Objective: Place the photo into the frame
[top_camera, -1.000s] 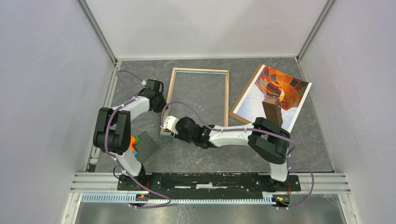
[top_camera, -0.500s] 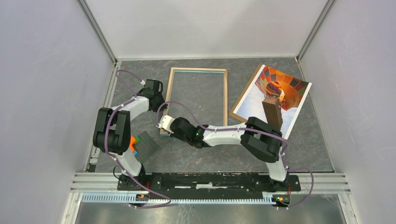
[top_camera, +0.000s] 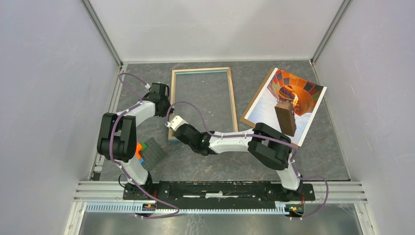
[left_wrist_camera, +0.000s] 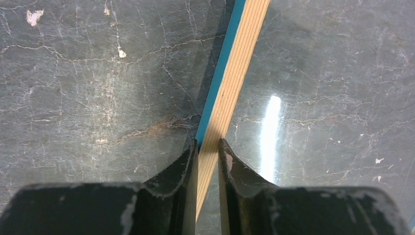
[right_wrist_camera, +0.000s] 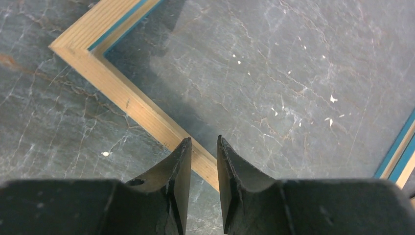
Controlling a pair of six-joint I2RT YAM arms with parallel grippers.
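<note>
The frame [top_camera: 233, 103] lies on the table's middle, wood back up, with a blue edge showing. My left gripper [top_camera: 164, 105] is at its left rail; in the left wrist view the jaws [left_wrist_camera: 208, 145] are shut on the wooden rail [left_wrist_camera: 235, 68]. My right gripper [top_camera: 172, 131] is at the near-left corner, and in its wrist view the gripper [right_wrist_camera: 203, 142] pinches the near rail [right_wrist_camera: 122, 93], which crosses slantwise between the fingers. The photo [top_camera: 293, 90], balloon side up, lies at the right, apart from both grippers.
A brown backing board [top_camera: 250, 111] peeks out under the photo's left edge, and the balloon's brown basket is printed on the photo. A dark grey plate with small coloured bricks [top_camera: 147, 152] lies by the left arm. Enclosure walls surround the table.
The frame has slid left and turned a little, its far end moving left. The right gripper moved left with it. Both pairs of jaws have narrowed onto the rails.
</note>
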